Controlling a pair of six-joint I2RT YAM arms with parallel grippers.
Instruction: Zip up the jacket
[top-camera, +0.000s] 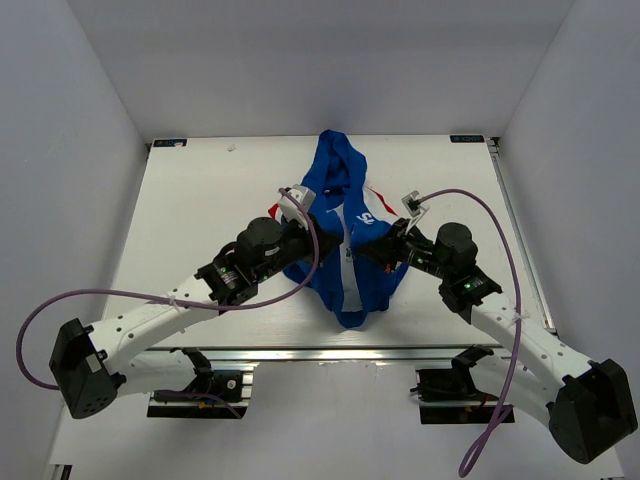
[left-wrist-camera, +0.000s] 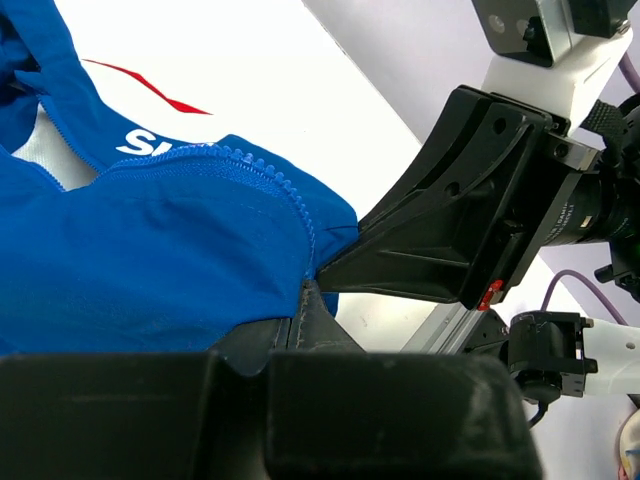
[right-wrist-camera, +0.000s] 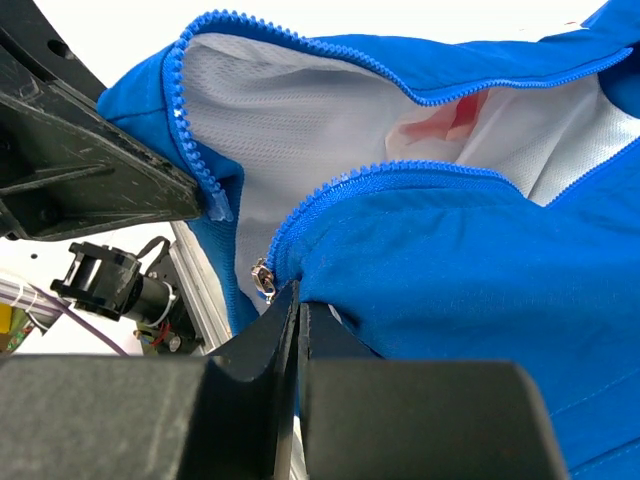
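The jacket (top-camera: 346, 262) is lying in the middle of the table (top-camera: 200, 200), its hood pointing to 12 o'clock and its open hem to 6 o'clock. The left gripper (left-wrist-camera: 303, 300) is reaching in from 8 o'clock with its jaws pressed together, pinching the bottom corner of 1 front panel. The right gripper (right-wrist-camera: 298, 300) is coming from 4 o'clock, its jaws likewise closed tight on the other panel's hem, just below the metal slider (right-wrist-camera: 263, 278).

The 2 grips are held high and close together, probably so that the loose pin end (right-wrist-camera: 218, 205) of the left-held panel is lining up with the slider. The pin end is hanging just beside the slider, at about its 11 o'clock, not yet seated. The white lining is showing between the spread panels, so the zipping is not yet begun.
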